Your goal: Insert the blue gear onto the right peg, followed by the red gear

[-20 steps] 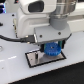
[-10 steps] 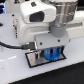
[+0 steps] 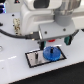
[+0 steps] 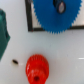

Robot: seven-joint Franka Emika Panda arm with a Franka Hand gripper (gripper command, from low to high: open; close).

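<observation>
In the exterior view, the blue gear (image 3: 51,53) lies flat on the grey plate (image 3: 35,59) with the black border, in the lower middle of the frame, toward the plate's end at the exterior view's right. A dark spot shows in the gear's centre hole, most likely the right peg (image 3: 51,51), so the gear seems to sit around it. A thin dark pin (image 3: 37,57) stands on the plate, apart from the gear on the exterior view's left.

The gripper (image 3: 52,40) hangs just above the blue gear. One dark finger (image 3: 41,42) shows beside the gear and not touching it. The jaws appear open and hold nothing.

In the wrist view, the blue gear (image 4: 55,16) fills the upper right of the frame, with the dark peg (image 4: 61,6) in its hole. The red gear (image 4: 37,68) lies on the white table (image 4: 65,55) at the lower centre, well apart from the blue one. A dark green object (image 4: 3,36) is cut off by the left edge.
</observation>
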